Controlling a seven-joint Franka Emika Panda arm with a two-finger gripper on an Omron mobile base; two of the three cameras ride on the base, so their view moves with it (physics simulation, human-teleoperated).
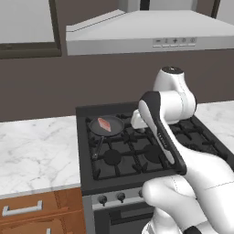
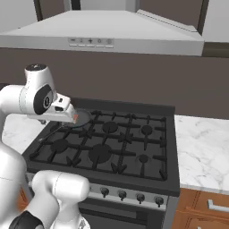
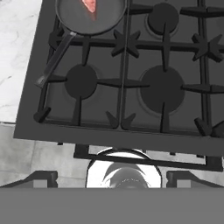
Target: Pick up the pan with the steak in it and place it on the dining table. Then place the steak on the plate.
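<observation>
The small round dark grey frying pan point(image 1: 106, 125) with the flat pinkish-red raw steak point(image 1: 104, 124) sits on the black stove's back-left burner, probably rigid and rather heavy, so the released, wide-open pincer point(image 3: 112, 174) should take its long thin handle point(image 3: 55, 58).

Brown wall point(image 1: 41, 87), grey hood point(image 1: 146, 34), marble counter point(image 1: 36, 151).

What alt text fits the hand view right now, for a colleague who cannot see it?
Looking down on a black gas stove: the dark pan with the pinkish steak sits on the far-left burner, its handle angling toward the front-left burner. The open gripper is well short of it.
</observation>
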